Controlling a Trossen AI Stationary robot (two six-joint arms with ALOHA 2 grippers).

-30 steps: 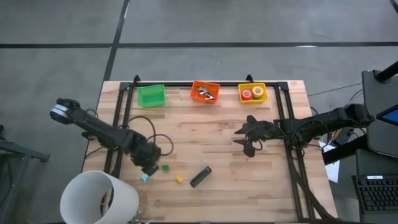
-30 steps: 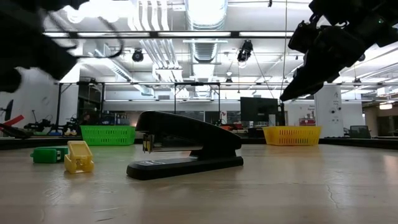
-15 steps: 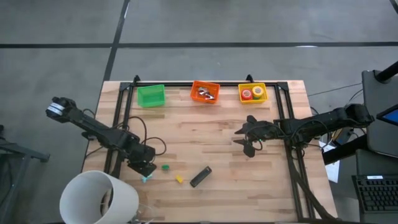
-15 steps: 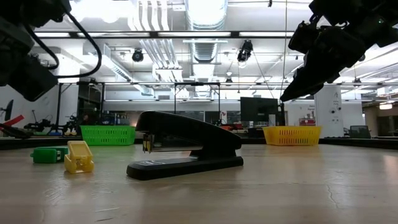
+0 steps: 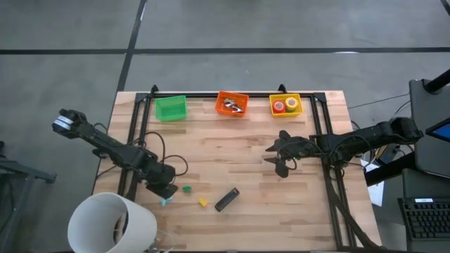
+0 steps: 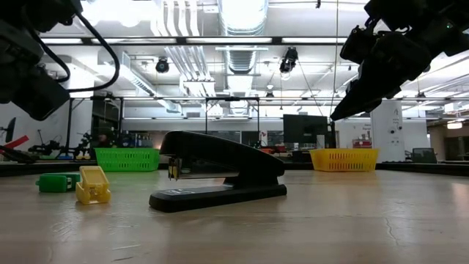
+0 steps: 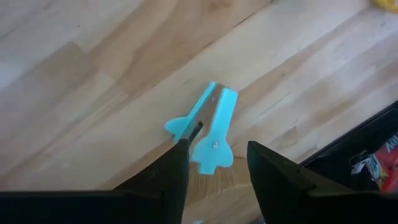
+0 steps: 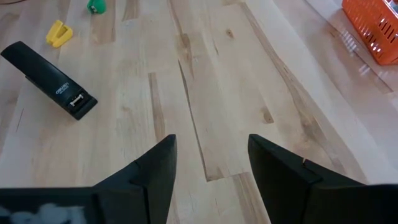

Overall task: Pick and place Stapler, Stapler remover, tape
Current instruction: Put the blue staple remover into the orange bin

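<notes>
Left gripper (image 7: 214, 163) low over blue staple remover (image 7: 208, 132), jaws part open short of it, black stapler (image 5: 226, 199) at three o'clock, right gripper (image 8: 208, 165) spread, empty.

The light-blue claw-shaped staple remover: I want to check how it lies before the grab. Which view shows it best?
The left wrist view: the light-blue claw-shaped staple remover lies flat on the wooden table, just ahead of the left gripper. The high view shows only a speck beside that gripper; the low and right wrist views miss it.
</notes>
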